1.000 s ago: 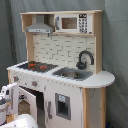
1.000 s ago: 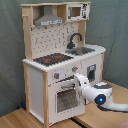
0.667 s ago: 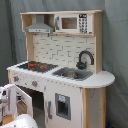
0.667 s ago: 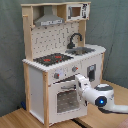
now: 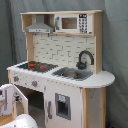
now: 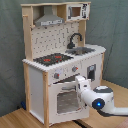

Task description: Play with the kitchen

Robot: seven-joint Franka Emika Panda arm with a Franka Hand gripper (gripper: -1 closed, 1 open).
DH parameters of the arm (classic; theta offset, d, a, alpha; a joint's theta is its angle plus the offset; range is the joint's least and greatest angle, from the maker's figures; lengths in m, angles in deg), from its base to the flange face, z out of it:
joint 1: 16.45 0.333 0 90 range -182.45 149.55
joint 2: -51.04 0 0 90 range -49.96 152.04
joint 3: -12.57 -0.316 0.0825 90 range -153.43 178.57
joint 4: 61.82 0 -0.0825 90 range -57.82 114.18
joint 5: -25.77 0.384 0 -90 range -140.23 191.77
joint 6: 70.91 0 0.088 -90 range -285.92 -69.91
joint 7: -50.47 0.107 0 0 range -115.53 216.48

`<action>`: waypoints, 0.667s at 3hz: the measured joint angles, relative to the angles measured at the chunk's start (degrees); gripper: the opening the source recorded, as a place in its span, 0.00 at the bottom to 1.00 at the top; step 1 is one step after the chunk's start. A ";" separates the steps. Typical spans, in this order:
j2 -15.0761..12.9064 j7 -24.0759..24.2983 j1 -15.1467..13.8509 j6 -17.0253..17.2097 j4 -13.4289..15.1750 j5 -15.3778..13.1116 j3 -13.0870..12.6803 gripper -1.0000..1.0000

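At the front of the second exterior view, the white robot arm [image 6: 102, 97] reaches in from the lower right. Its gripper [image 6: 80, 83] sits at the handle of the oven door [image 6: 63, 98]; I cannot tell how wide it is or whether it has hold of anything. In the first exterior view that door [image 5: 11, 96] hangs open at the lower left. The kitchen [image 6: 62, 60] stands on a wooden tabletop [image 6: 15, 119]. Its stovetop [image 6: 52, 58] is at the counter's front, with the sink [image 6: 81, 50] and black faucet [image 6: 75, 39] farther back. Highest up are the grey hood [image 6: 49, 19] and microwave [image 6: 76, 11].
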 joint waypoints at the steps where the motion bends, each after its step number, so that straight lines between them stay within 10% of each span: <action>1: -0.05 0.00 0.03 5.05 -2.71 0.00 0.06 0.00; 2: -0.65 -0.23 0.26 7.39 -2.69 -0.36 0.37 0.00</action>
